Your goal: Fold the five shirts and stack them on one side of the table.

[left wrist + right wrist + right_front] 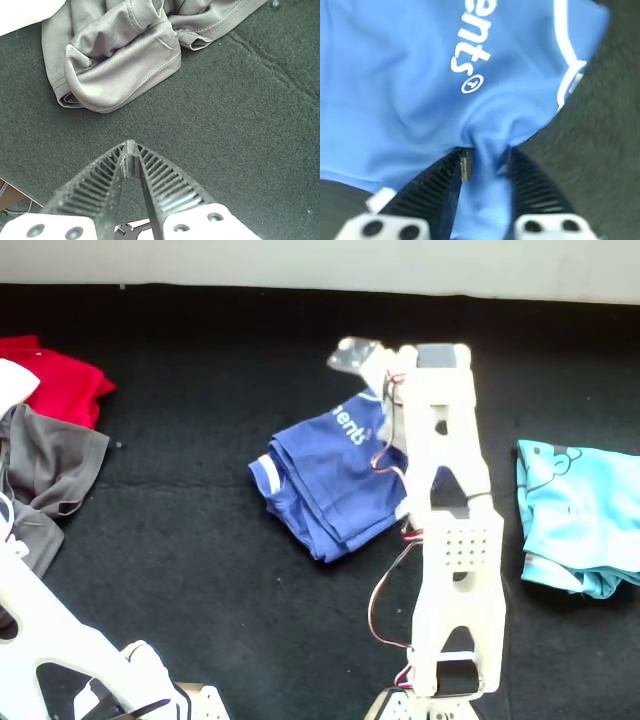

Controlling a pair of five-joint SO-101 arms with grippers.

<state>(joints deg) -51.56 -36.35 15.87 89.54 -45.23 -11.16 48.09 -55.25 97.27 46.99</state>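
Shirt [325, 480] diagonal in right jaws

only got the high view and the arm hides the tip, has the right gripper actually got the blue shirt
Observer: Yes. The right gripper has its fingers around a bunched fold of the blue shirt, near its white lettering.
Operator: ok and the left gripper, anything in it
Observer: No. The left gripper is shut on nothing, over bare dark table, with the crumpled grey shirt just beyond its tips and apart from them.
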